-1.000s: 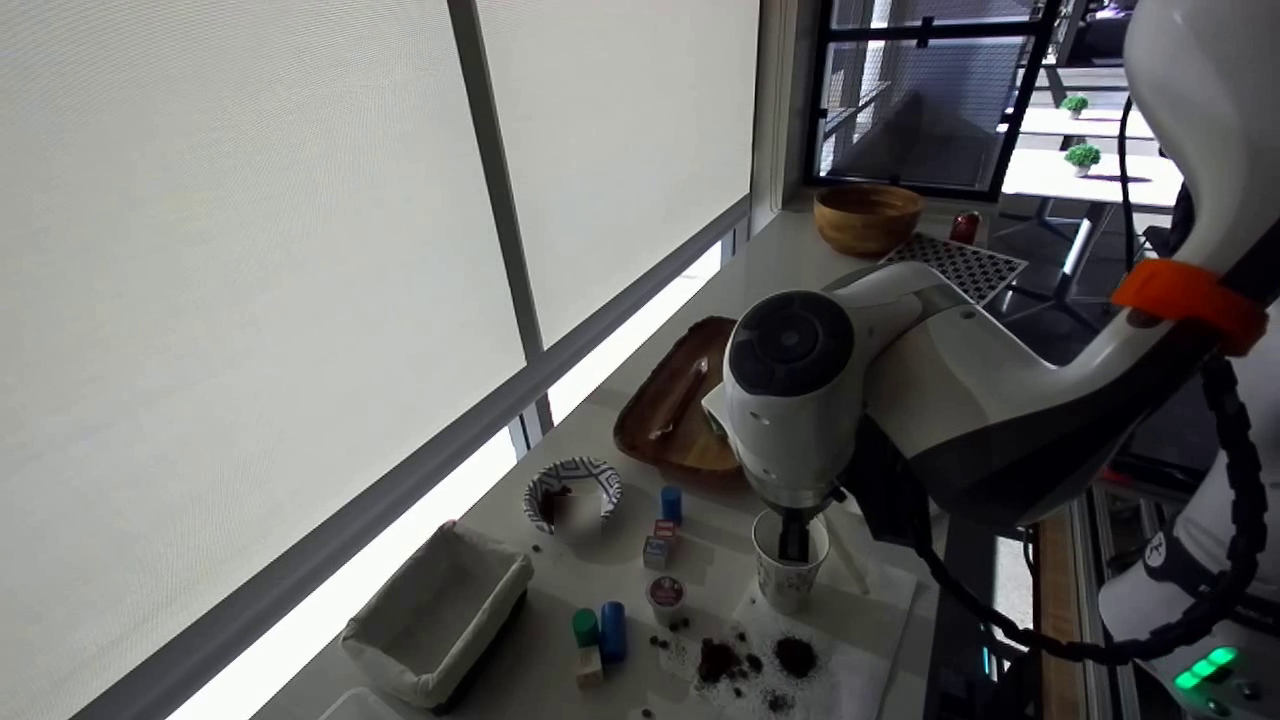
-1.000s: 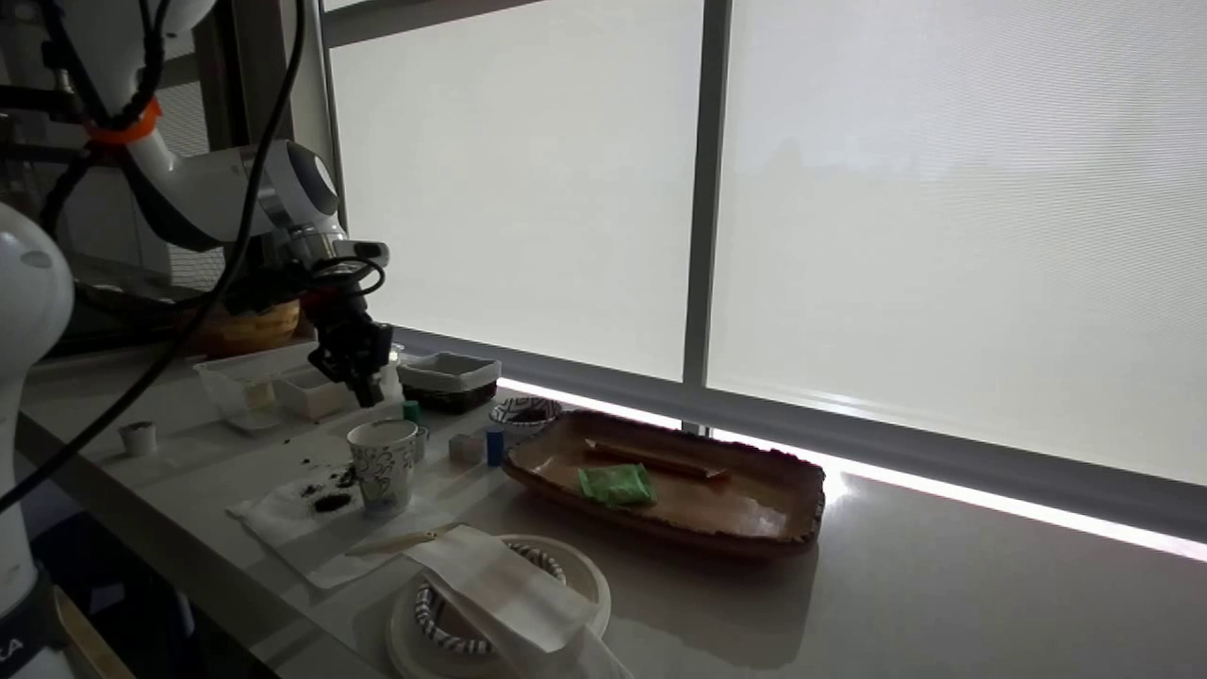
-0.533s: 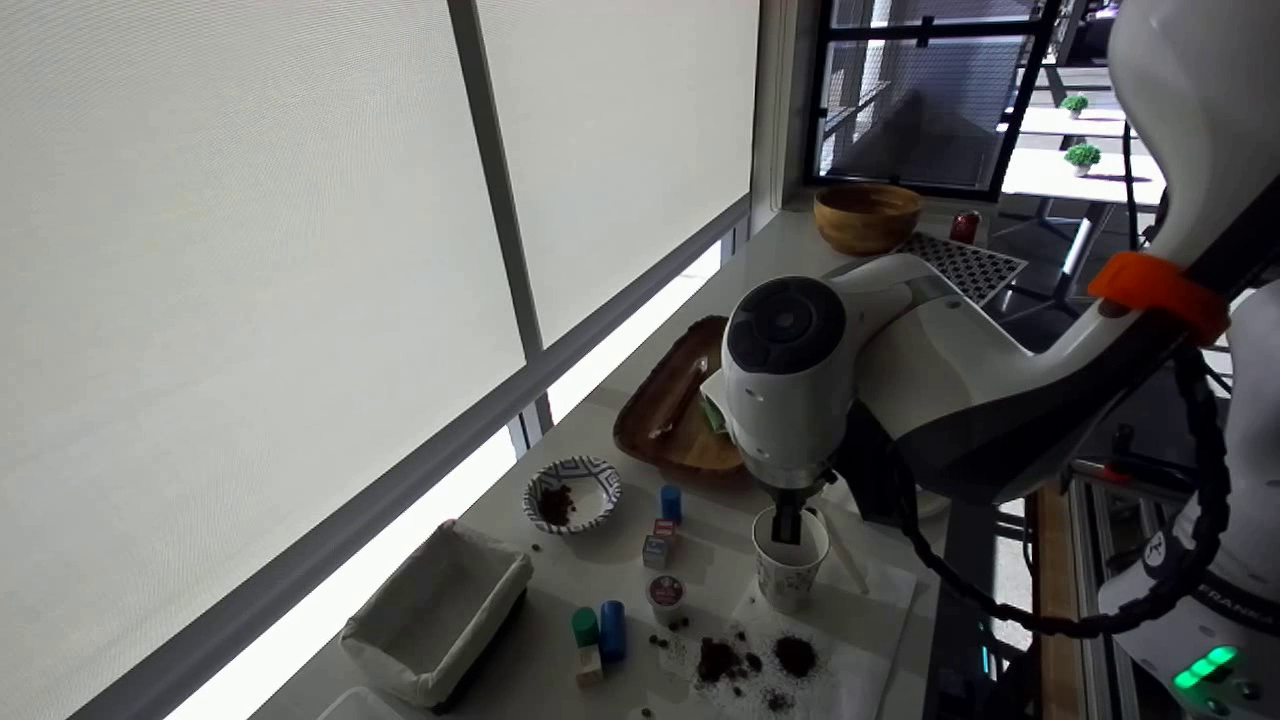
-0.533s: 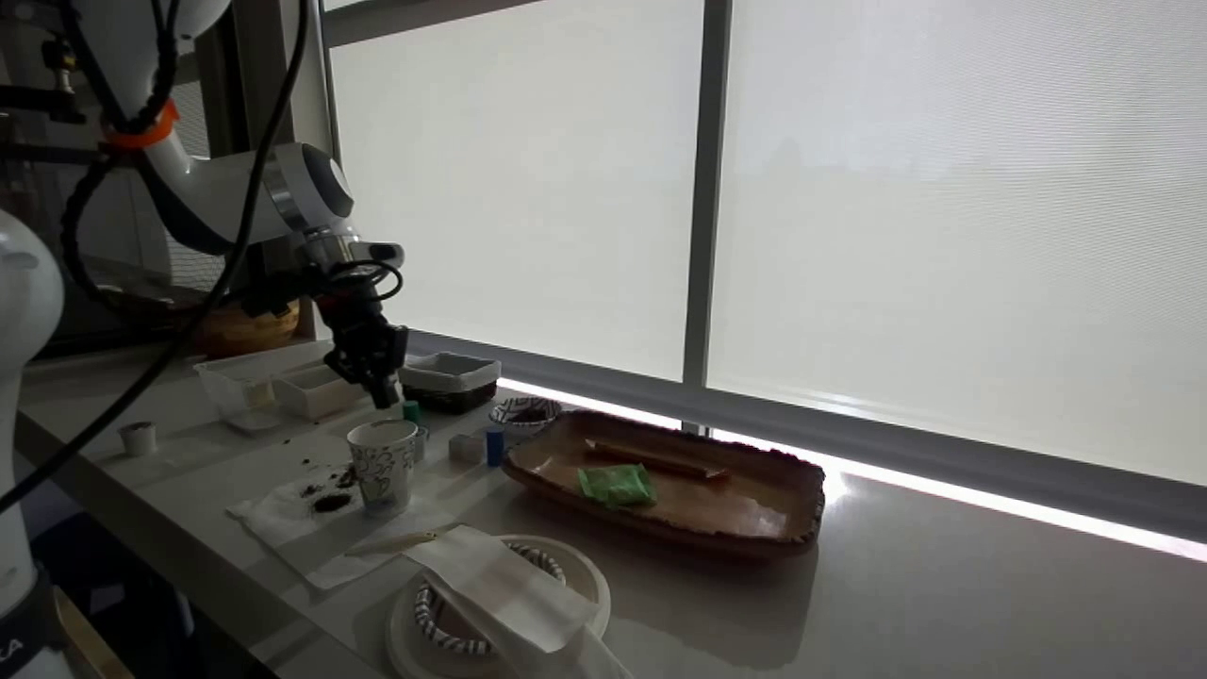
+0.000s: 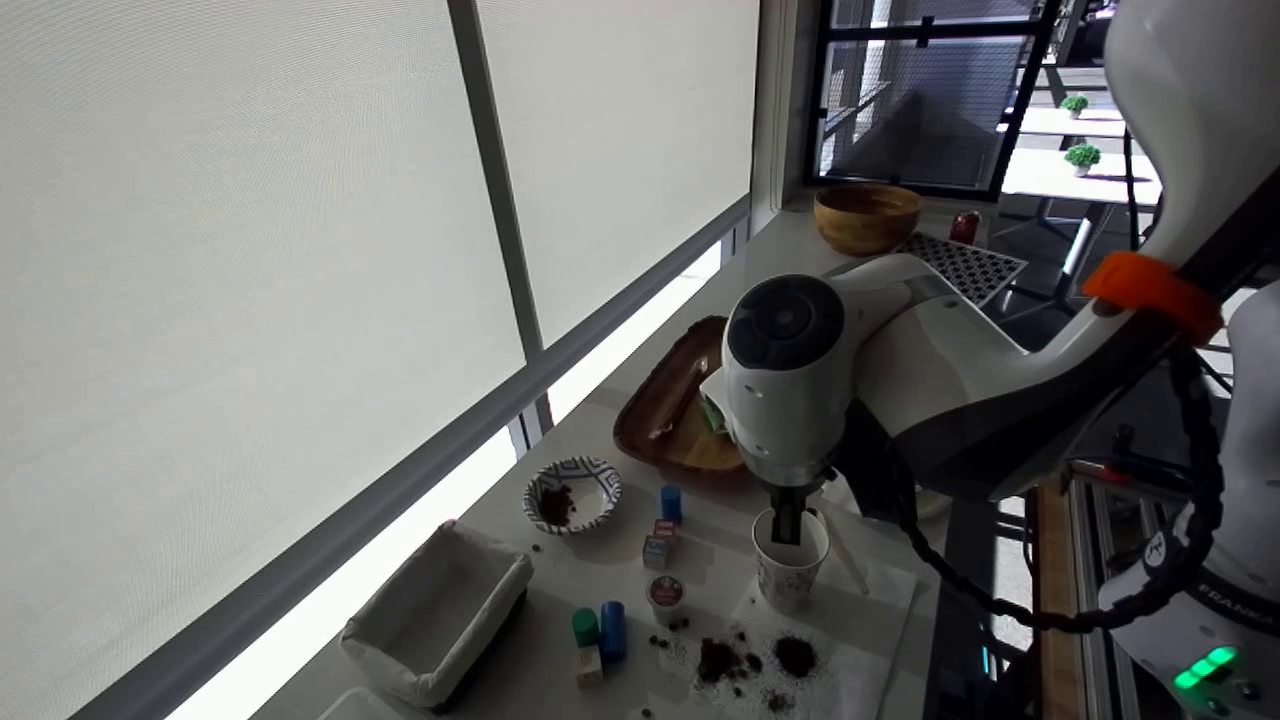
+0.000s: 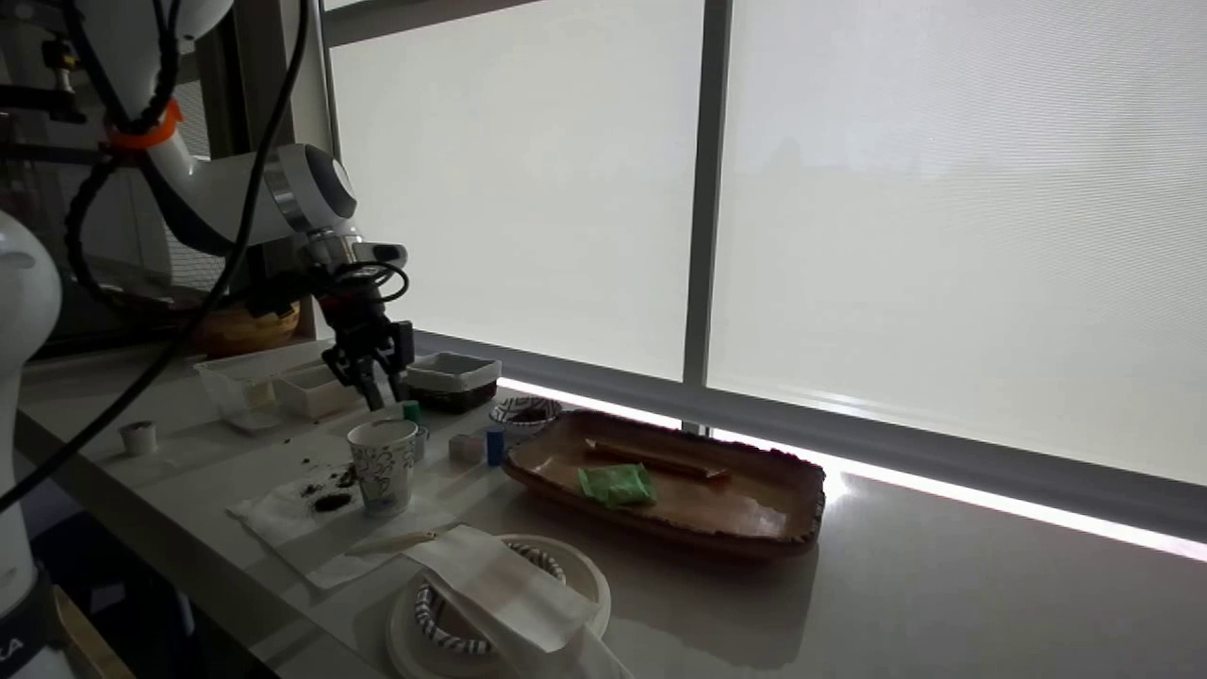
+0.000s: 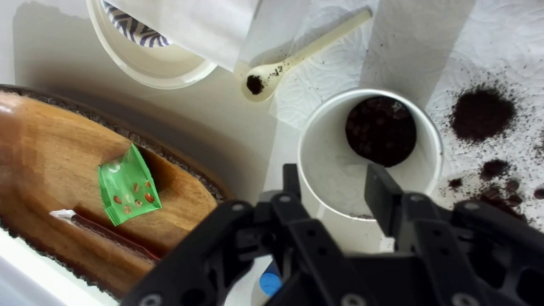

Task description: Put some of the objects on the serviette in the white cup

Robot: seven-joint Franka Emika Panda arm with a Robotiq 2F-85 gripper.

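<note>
The white paper cup with a printed pattern (image 5: 785,582) (image 6: 382,469) stands upright on the white serviette (image 5: 855,640) (image 6: 316,563). The wrist view looks into the cup (image 7: 329,142); dark beans or grounds (image 7: 381,131) lie at its bottom. On the serviette are a heap of dark grounds (image 7: 482,114) and several scattered beans (image 7: 513,186). A pale spoon (image 7: 327,42) with some grounds in its bowl lies partly on it. My gripper (image 6: 388,398) (image 7: 333,169) is open and empty above the cup, its fingers over the rim in the wrist view.
A wooden tray (image 6: 754,523) holds a green packet (image 6: 618,484) and a thin stick. A plate (image 6: 596,589) carries a bowl and a white napkin. A patterned bowl (image 5: 605,490), a lined basket (image 5: 440,612), a pod (image 5: 666,593) and blue cylinders (image 5: 613,632) stand toward the window.
My gripper shifted slightly over the cup during the first half second, then its fingers spread open. The cup, serviette and heaps have not moved.
</note>
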